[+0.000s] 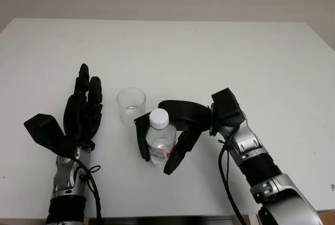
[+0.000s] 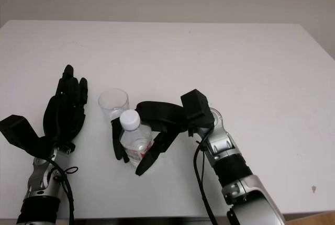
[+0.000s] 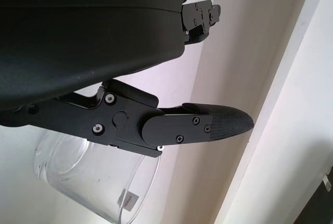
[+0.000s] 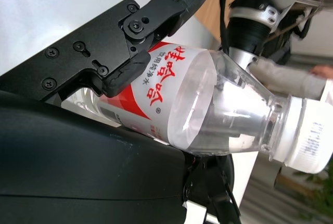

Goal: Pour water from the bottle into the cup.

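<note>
On the white worktop [image 1: 209, 52], the right robot hand [image 1: 167, 138] wraps its fingers around a clear plastic bottle [image 1: 159, 142] with white cap and red label, upright near centre. Just beyond stands a clear plastic cup [image 1: 131, 105]; left of it, the left robot hand [image 1: 84, 111] is open.

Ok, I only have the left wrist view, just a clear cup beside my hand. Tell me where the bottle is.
Observer: The bottle stands upright on the table, just in front of the cup, on the robot's side.
Operator: Report the right hand.
Observer: The right hand has its fingers wrapped around the bottle's body.
Operator: Check the cap.
Observer: The white cap is on the bottle.
Operator: Give me the left hand's position.
Observer: The left hand is open, beside the cup, not touching it.
</note>
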Available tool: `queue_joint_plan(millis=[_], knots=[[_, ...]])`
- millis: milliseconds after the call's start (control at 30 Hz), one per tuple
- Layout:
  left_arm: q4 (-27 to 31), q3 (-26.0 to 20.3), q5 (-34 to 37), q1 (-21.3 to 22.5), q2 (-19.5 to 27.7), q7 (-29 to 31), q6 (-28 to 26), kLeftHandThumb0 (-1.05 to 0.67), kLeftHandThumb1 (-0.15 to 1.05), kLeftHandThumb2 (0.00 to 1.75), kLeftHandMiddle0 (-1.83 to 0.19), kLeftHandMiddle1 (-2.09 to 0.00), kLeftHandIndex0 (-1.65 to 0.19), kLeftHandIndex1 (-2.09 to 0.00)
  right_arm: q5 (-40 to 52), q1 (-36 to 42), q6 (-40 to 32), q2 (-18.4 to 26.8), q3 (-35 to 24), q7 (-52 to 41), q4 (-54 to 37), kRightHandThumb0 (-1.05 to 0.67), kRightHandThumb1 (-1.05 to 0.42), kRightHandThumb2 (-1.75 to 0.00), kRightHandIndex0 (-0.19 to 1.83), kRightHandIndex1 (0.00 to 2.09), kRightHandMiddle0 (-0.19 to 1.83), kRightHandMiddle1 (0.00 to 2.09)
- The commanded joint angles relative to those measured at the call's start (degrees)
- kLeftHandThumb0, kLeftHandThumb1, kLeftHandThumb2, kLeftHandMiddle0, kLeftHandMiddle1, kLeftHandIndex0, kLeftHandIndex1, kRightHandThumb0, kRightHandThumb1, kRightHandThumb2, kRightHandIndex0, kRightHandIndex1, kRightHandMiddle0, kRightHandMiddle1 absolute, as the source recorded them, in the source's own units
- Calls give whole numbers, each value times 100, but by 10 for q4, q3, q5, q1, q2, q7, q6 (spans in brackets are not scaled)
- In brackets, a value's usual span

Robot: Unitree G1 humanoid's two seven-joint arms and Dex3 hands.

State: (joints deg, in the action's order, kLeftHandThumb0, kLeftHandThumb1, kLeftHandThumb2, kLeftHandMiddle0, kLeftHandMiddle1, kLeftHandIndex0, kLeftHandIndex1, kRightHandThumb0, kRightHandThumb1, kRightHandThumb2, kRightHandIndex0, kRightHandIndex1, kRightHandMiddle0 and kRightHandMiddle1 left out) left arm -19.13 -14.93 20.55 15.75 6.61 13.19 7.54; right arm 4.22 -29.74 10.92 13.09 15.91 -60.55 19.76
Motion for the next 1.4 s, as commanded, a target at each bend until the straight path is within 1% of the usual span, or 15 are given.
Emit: queue_joint_plan(millis=[0,133,267,400,433,500,567,600,667,833,967,1033,1133,1233,1367], knots=[[13,0,-2,0,1,-1,-4,-72,105,38,11,-5,13,-5,-5,18,23,5,3,15,-29,-41,-83,-6,133,208,117,208],[16,-2,1,-1,0,0,-6,-71,105,38,12,-5,13,-5,-6,41,37,12,6,29,-57,-33,-92,-9,142,209,133,209],[15,-1,0,-2,0,2,-7,-71,105,39,13,-5,14,-5,2,53,24,10,1,45,-68,-25,-98,-11,152,209,145,209],[18,-1,-1,-5,1,0,-8,-71,105,39,13,-5,14,-5,7,55,6,8,-5,66,-74,-21,-98,-18,163,209,158,209],[18,-2,1,-5,1,1,-9,-71,105,40,14,-5,15,-5,14,54,-8,7,-9,71,-75,-19,-92,-29,165,209,161,209],[20,-3,4,-6,0,2,-13,-70,105,40,14,-5,15,-5,29,47,-30,5,-21,80,-74,-17,-74,-63,167,209,165,209],[21,-3,3,-6,0,0,-15,-70,105,40,14,-5,15,-5,50,37,-45,0,-39,90,-66,-16,-68,-78,169,209,169,209],[21,-3,1,-6,0,-2,-14,-70,105,39,14,-5,15,-5,58,31,-59,-2,-50,101,-64,-18,-70,-77,168,209,170,209],[20,-3,0,-6,0,-2,-13,-71,105,39,13,-6,14,-5,72,18,-65,-8,-74,126,-49,-21,-79,-65,171,209,173,209],[19,-3,1,-4,2,3,-13,-70,105,40,13,-5,14,-5,84,-30,-44,-22,-131,197,10,-24,-94,-45,183,209,183,209],[17,-3,2,-3,3,6,-13,-70,105,41,13,-5,15,-5,78,-75,-27,-20,-160,235,72,-20,-95,-48,183,209,183,209],[15,-4,3,-2,3,5,-14,-70,105,41,13,-5,15,-5,64,-95,-4,-15,-167,254,107,-19,-94,-50,182,209,183,209],[14,-5,2,-2,2,3,-14,-70,105,39,13,-5,14,-5,44,-123,10,-8,-173,283,149,-17,-96,-42,170,209,170,209],[14,-4,0,-2,3,3,-13,-70,105,40,12,-6,14,-6,17,-147,32,-2,-172,315,187,-13,-100,-38,166,209,168,209],[14,-4,0,-1,3,3,-14,-70,105,41,12,-5,14,-5,-65,-182,119,15,-149,386,259,-12,-103,-31,165,209,173,209]])
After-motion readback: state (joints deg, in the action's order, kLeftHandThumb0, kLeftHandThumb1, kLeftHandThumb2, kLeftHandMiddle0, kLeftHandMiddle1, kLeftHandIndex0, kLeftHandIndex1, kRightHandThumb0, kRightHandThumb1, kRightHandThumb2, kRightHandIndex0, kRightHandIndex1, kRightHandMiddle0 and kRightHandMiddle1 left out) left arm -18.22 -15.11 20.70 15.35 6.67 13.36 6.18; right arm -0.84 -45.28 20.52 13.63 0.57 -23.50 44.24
